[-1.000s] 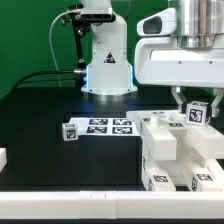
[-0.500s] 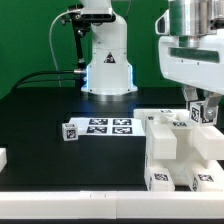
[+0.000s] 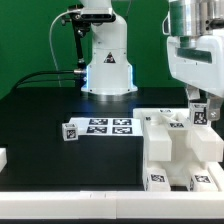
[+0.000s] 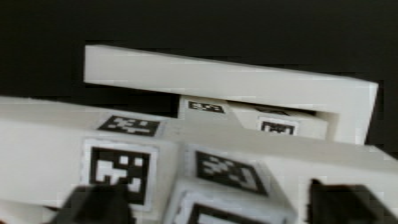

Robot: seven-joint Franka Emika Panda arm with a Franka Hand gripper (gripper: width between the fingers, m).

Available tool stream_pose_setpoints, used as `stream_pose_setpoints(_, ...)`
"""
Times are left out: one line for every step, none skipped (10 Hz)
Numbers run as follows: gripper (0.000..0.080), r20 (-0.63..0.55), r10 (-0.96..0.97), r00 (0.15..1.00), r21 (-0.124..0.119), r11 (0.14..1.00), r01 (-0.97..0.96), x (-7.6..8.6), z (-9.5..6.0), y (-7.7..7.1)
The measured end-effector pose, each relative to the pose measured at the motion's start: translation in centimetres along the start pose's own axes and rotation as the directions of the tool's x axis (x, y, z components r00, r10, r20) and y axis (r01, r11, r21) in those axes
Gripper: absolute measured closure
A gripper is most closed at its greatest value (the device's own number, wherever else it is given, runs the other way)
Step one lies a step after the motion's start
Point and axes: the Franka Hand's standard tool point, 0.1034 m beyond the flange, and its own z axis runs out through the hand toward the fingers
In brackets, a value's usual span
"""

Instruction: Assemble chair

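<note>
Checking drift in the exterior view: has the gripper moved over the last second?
Yes. The gripper has shifted toward the exterior view's right, farther from the marker board, and now hangs over the right end of the white chair parts.

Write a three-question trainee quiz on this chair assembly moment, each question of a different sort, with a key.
1. True or false: the marker board lies flat on the black table, apart from the white chair parts.
2. Multiple choice: in the exterior view, the gripper is
A. over the marker board
B. at the right, by the chair parts
C. at the left edge, by the small white piece
3. Fill in: the robot's white base stands in front of a ____ backdrop.

Key: 1 true; 2 B; 3 green.
</note>
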Motion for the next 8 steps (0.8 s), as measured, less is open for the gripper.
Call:
stream_pose_setpoints(0.0164, 0.001, -0.158, 0.987, 0.001, 0.987, 0.158, 0.05, -0.11, -0.1)
stream_pose_setpoints(0.0164, 0.0, -0.324, 0.946, 0.0, 0.946, 0.324, 0.23, -0.11, -0.07)
stream_pose_setpoints(0.0152, 0.001, -0.498, 0.867, -0.004, 0.867, 0.498, 0.3, -0.06, 0.04)
stream_pose_setpoints(0.0152, -0.001, -0.508, 0.861, -0.003, 0.861, 0.508, 0.22, 0.08, 0.22)
stream_pose_setpoints(0.015, -0.001, -0.587, 0.81, -0.006, 0.81, 0.587, 0.32, 0.11, 0.27)
stream_pose_setpoints(0.015, -0.001, -0.64, 0.768, -0.006, 0.768, 0.64, 0.37, 0.11, 0.27)
stream_pose_setpoints(0.015, -0.011, -0.73, 0.684, -0.028, 0.684, 0.729, 0.47, 0.11, 0.31)
stream_pose_setpoints(0.015, -0.018, -0.767, 0.641, -0.046, 0.641, 0.766, 0.45, 0.13, 0.34)
